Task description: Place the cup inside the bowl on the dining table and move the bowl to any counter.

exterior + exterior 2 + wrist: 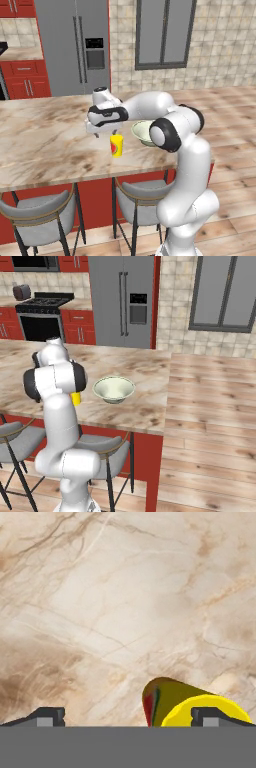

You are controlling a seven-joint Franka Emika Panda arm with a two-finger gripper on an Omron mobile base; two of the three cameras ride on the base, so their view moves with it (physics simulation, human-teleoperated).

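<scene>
Nearest the base stand two grey cushioned stools [37, 212], tucked side by side under the near edge of the dining table [45, 145], against its red base. One white arm rises beside them and reaches over that edge.

On the marble top there is one cup [116, 145] and one bowl [114, 389]. The yellow cup, with a red mark on its side, stands upright close to the near edge. The gripper [102, 134] hangs just above and beside it with its jaws spread wide and nothing between them; in the hand view the cup's rim sits by one fingertip [212, 716], off to one side of the gap, not centred in it. Whether that tip touches the cup cannot be told. The pale green-white bowl rests upright just beside the cup, toward the table's end, holding nothing, partly hidden by the arm in the left base view.

The top is beige-brown veined marble, otherwise bare. Beyond it lies a wood-plank floor [215, 406]. Along the far tiled wall stand one grey double-door refrigerator [122, 301], one black stove [40, 318], red cabinets under a counter [20, 52] and one tall grey-framed window [225, 291].
</scene>
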